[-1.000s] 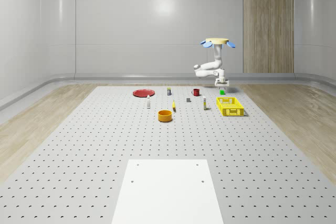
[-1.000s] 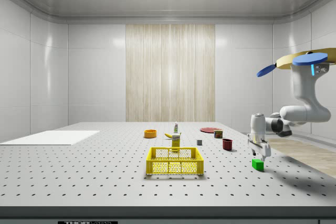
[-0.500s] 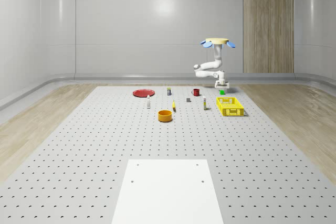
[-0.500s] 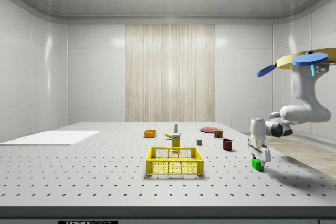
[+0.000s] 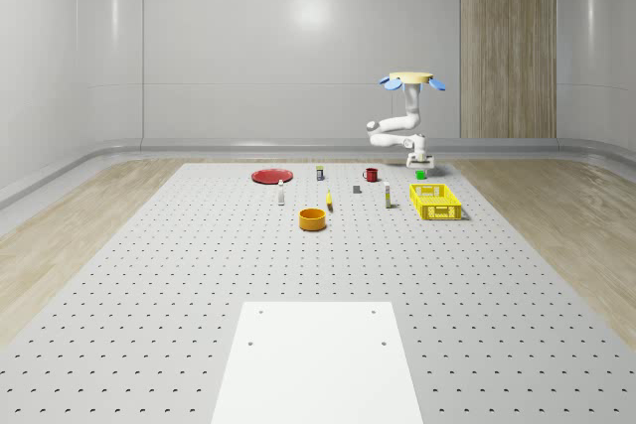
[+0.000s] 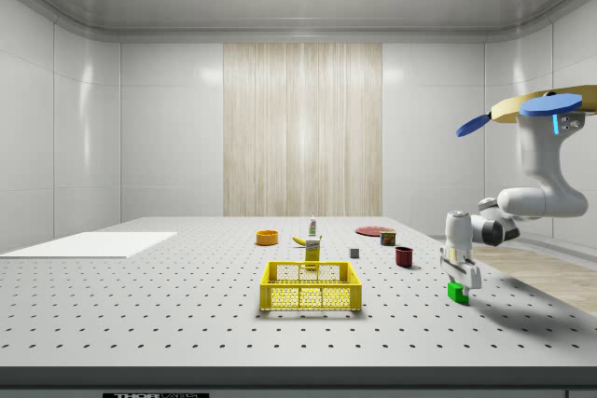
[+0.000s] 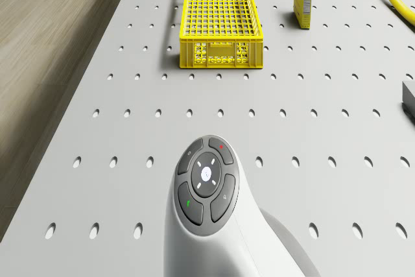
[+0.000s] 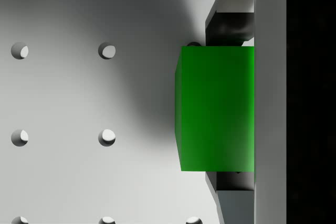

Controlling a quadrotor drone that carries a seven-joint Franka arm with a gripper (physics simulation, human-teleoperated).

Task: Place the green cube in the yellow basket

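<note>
The green cube (image 8: 215,108) sits on the perforated table between my two fingers (image 8: 226,24), which touch its opposite sides. My gripper (image 6: 458,284) points down and is shut on the green cube (image 6: 456,293), low at table level. The cube (image 5: 420,175) lies just behind the yellow basket (image 5: 435,202) in the whole-scene view, and to the right of the basket (image 6: 311,287) in the side view. The drone (image 6: 546,107) hovers high above the table's far edge, arm bent downward. The basket (image 7: 220,17) stands ahead in the drone view.
A red mug (image 5: 371,175), grey block (image 5: 356,189), small box (image 5: 387,199), banana (image 5: 329,203), orange bowl (image 5: 313,218), bottle (image 5: 281,194), can (image 5: 320,173) and red plate (image 5: 270,176) stand to the whole-scene view's left of the basket. A white sheet (image 5: 318,359) lies in front.
The gripper has come down from just above the green cube to around it. The drone has stayed in place.
</note>
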